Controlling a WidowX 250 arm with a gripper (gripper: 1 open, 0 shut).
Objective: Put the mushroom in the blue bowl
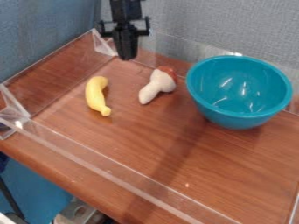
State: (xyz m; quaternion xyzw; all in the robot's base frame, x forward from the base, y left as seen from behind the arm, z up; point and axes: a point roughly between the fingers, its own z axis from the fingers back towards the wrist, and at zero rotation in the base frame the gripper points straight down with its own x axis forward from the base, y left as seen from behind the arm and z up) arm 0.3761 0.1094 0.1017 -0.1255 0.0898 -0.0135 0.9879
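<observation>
One mushroom (156, 86) — one banana (98, 95) — one blue bowl (239, 91), one gripper (126, 51).

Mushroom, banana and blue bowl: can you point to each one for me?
mushroom (153, 88), camera view, on its thick cream stem.
banana (97, 94), camera view, on its yellow middle.
blue bowl (271, 103), camera view, on its right outer wall.

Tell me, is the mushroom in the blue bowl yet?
Not yet. The mushroom lies on the table between the banana and the blue bowl, which holds nothing. The gripper hangs above, shut and holding nothing. Grabbing the mushroom and dropping it in are both left.
</observation>
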